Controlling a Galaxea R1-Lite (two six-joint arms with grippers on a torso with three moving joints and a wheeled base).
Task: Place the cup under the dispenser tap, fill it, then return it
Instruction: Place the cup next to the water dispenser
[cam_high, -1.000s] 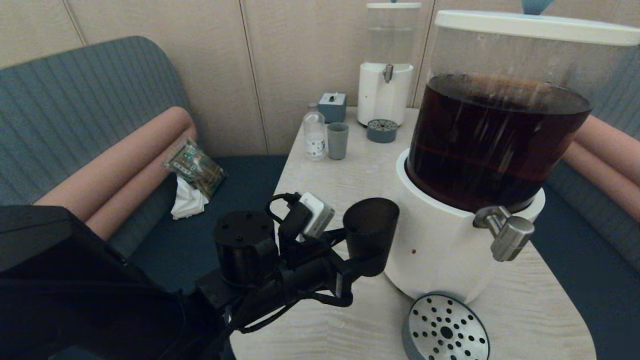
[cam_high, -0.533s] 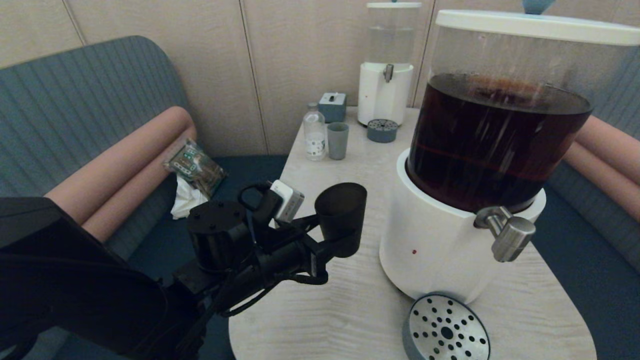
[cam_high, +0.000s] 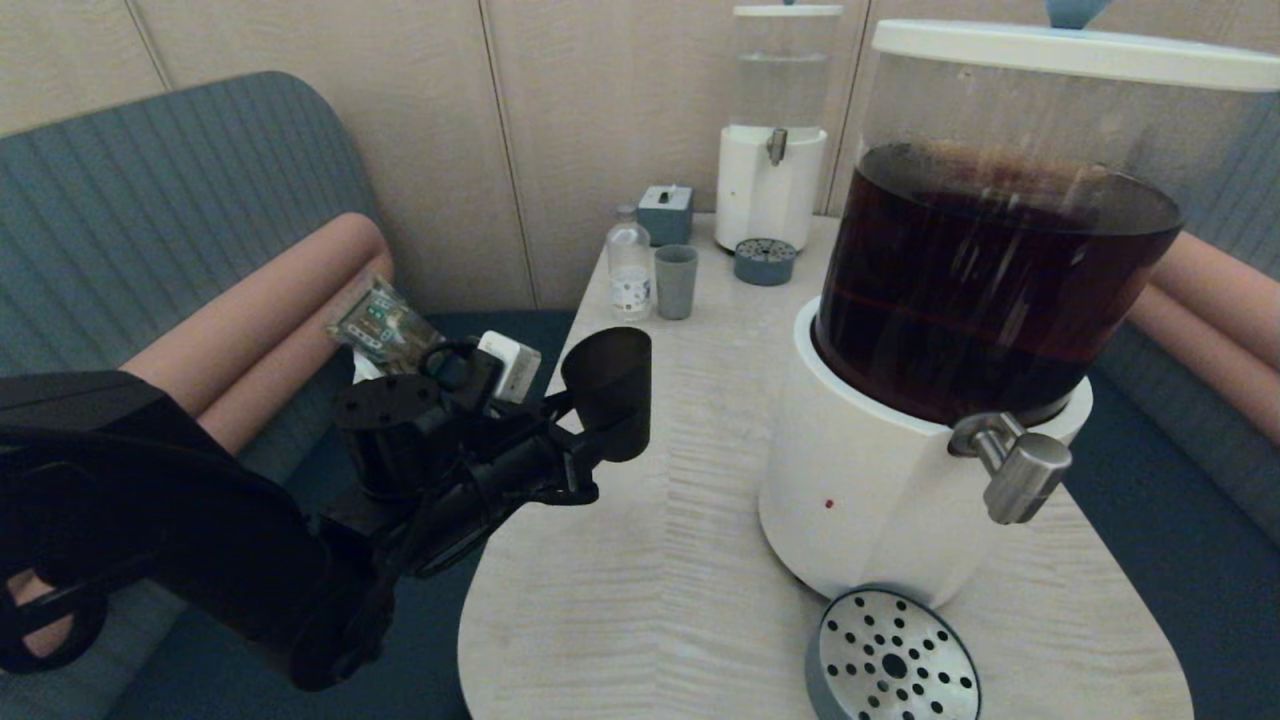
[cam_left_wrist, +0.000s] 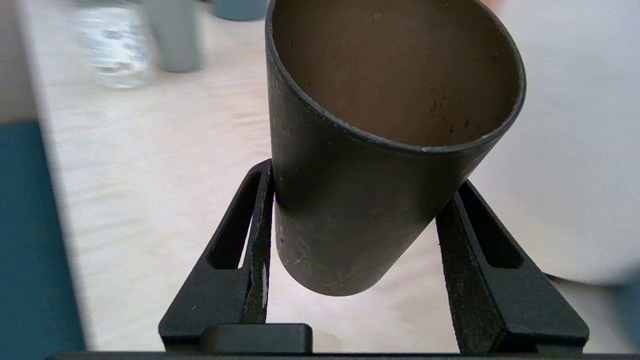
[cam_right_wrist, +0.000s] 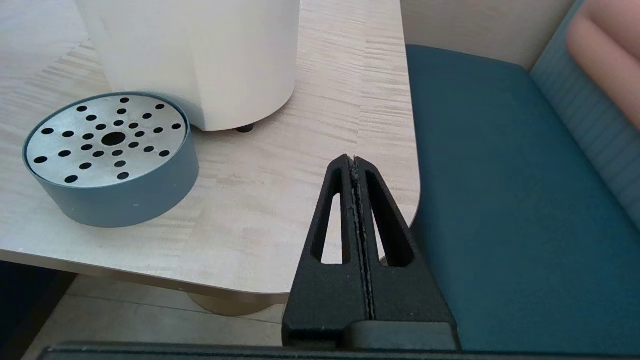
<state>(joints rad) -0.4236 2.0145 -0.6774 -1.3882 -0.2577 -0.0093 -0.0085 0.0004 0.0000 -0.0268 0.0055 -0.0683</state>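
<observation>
My left gripper is shut on the black cup and holds it in the air over the table's left edge, well left of the big dark-liquid dispenser. The cup is tilted. In the left wrist view the cup sits between the two fingers of the gripper, and I see no liquid inside it. The steel dispenser tap juts out above the round perforated drip tray. My right gripper is shut and empty by the table's near right corner.
At the back of the table stand a small clear-liquid dispenser, its drip tray, a grey-blue tumbler, a bottle and a small box. A snack packet lies on the left sofa.
My left arm has carried the cup to the left and farther back, away from the dispenser's white base. The right gripper and the dispenser have not moved.
</observation>
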